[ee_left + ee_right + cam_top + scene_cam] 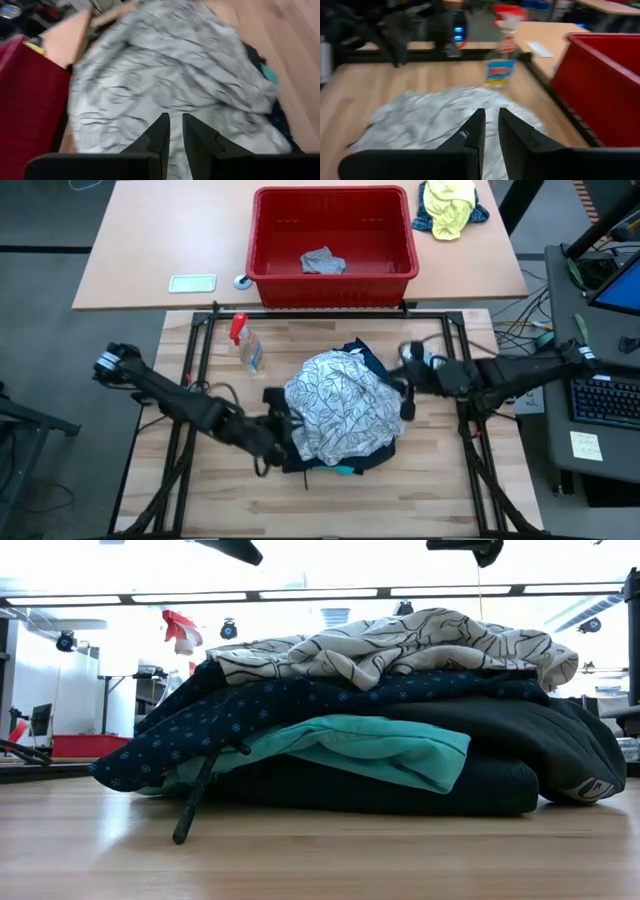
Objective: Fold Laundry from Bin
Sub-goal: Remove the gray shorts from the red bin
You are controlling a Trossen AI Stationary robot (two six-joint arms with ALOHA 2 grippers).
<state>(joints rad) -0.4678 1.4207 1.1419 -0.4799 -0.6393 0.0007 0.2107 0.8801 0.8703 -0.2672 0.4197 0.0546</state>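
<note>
The laundry is stacked in a pile [335, 420] at the middle of the wooden table, with a white leaf-patterned garment [400, 645] on top. Under it lie a navy dotted one [280, 705], a turquoise one [390, 745] and dark ones [520, 740]. The bottom layer rests on the table. My left gripper [173, 117] is shut and hovers over the pile's left near side [285, 430]. My right gripper [491, 112] is also shut, just off the pile's right side [405, 395]. The red bin [330, 280] stands on the far table and holds one light grey garment [322, 262].
A spray bottle [247, 345] stands on the table left of the pile's far side. A yellow-and-blue cloth bundle [450, 205] lies right of the bin. A black cord [195, 800] hangs from the pile onto the table. Bare wood shows at the near edge.
</note>
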